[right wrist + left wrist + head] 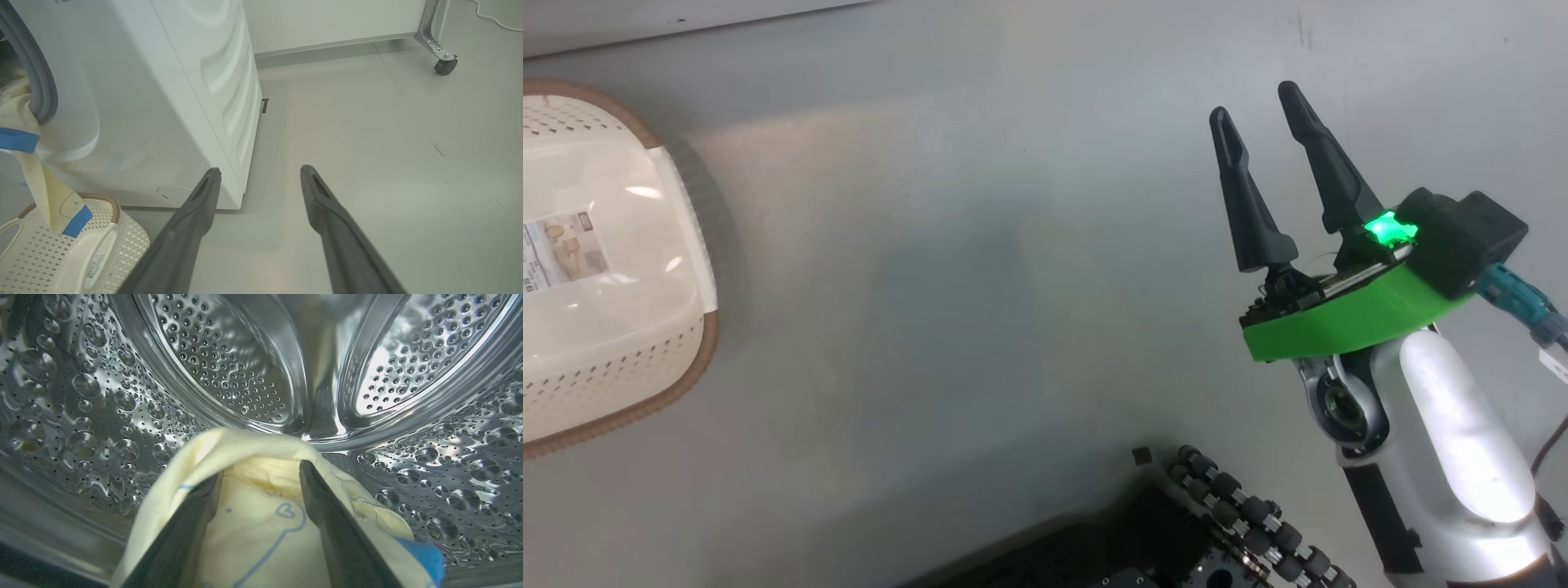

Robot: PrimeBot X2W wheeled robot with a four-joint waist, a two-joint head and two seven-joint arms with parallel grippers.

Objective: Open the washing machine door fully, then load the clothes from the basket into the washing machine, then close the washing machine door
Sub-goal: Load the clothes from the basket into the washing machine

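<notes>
**The clothes [261, 526] are hanging half in, half out**

Nearest to us, the left gripper [261, 469] is reaching inside the perforated steel drum [229, 367]. Its two dark fingers are standing wide apart and clamping nothing. The clothes, a pale cream-yellow garment with thin blue line prints and a bright blue patch, are draping over and between those fingers. Beyond the fabric, we are looking along the dimpled drum wall as it curves round to the shiny back plate at the far end.

Outside, the right gripper [1255, 102] is hovering over the grey floor [972, 310], its fingers spread wide and holding nothing. Well to its left, the basket [678, 384] is standing on the floor, with its label sticker [564, 249] showing on the bottom.

From the right wrist, we are seeing the basket sitting just in front of the white washing machine [163, 102]. A strip of the same garment is trailing out over the grey rubber ring [41, 81] and down the machine's front. Its blue-patched end is reaching down to the basket's rim, though we cannot tell whether it is touching. Farther off to the right, a caster wheel [445, 66] is resting on the floor near the far wall.
</notes>
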